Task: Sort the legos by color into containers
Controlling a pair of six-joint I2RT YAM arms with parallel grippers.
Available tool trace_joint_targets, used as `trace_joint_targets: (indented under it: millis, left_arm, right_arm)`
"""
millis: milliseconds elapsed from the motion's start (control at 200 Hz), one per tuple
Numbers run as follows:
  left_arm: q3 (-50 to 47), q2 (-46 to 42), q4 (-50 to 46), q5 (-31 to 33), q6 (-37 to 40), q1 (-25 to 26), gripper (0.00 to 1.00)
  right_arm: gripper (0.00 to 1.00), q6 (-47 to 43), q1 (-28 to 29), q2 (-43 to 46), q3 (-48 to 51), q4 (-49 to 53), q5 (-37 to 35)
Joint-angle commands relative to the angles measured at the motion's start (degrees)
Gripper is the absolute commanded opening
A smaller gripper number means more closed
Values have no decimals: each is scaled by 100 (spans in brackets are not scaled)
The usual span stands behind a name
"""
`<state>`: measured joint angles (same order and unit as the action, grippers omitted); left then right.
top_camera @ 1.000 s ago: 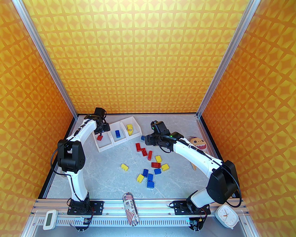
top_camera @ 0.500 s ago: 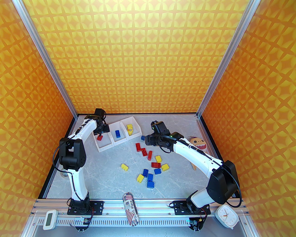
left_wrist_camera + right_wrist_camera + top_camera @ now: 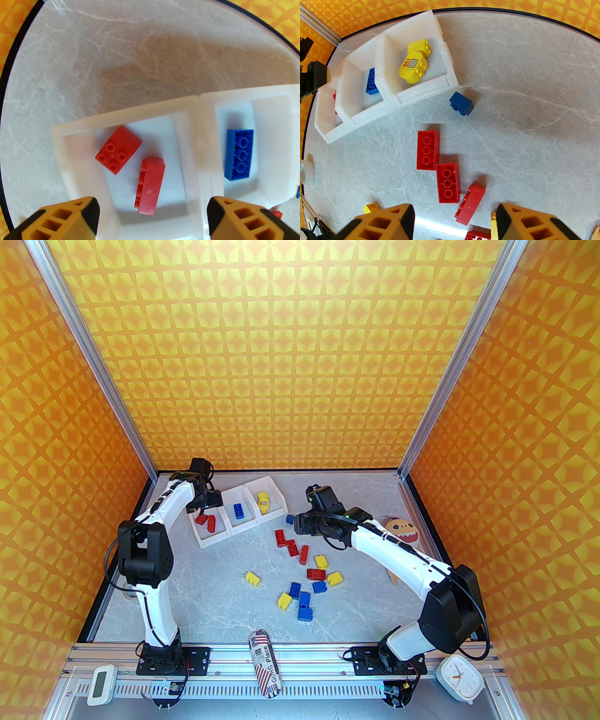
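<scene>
**Landmark:** the containers (image 3: 213,540), three joined white bins in a row on the bench (image 3: 215,596).

**Left gripper** (image 3: 152,207): hangs over the containers' left-end bin, jaws apart, nothing between them.
- On that bin's floor lie a square red brick (image 3: 118,150), studs up, and a long red brick (image 3: 150,187) on its side. They sit just beside each other and clear of the fingers.
- Middle bin: one long blue brick (image 3: 239,154).
- Right-end bin: two yellow bricks (image 3: 413,66), touching.

**Right gripper** (image 3: 453,212): jaws apart and empty, hovering off the containers' near-right side, over the loose legos.

**Unsorted, going outward from the containers:**
- a small blue brick (image 3: 461,103) just off the right-end bin's near corner
- two flat red bricks (image 3: 427,150), studs down, corner to corner
- a tipped red brick (image 3: 471,204) on its side
- a mixed pile (image 3: 304,587) of red, yellow and blue, well apart from the containers

**Relation that matters:** the tipped red brick lies almost directly under the right gripper, nearer one finger than the other. Its long axis runs diagonally to the line between the fingers, neither square to it nor along it.

**Judgements:**
- The wrist likely needs a turn so the fingers close across the brick's short width.
- The right arm is nearer to every loose brick, while the left arm stands at the containers' end farthest from the pile.
- Red belongs in that far end, so a carry by the right arm would pass over the yellow and blue bins.
- The sorting is early on: five bricks are binned and a dozen or so are out.
</scene>
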<state>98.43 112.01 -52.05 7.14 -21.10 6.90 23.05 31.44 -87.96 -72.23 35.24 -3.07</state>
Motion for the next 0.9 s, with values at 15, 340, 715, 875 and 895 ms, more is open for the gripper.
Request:
trace_joint_targets:
  millis: [15, 340, 715, 875, 895]
  left_arm:
    - [-507, -836, 77, -18, -65, 229, 79]
    - [-2375, -2621, 841, 46, -543, 1144, 79]
    - [-3727, -3737, 1124, 70, -987, 1997, 80]
    - [-3860, -3840, 1058, 73, -1093, 2093, 80]
    - [-3866, -3854, 1043, 71, -1090, 2108, 80]
  right_arm:
    - [62, -119, 11, 56, 293, -69, -72]
    - [58, -17, 55, 447, 1402, -727, -43]
    - [52, 144, 275, 412, 2097, -1045, -633]
    - [52, 178, 276, 282, 2170, -923, -783]
    - [52, 182, 275, 260, 2177, -910, -788]
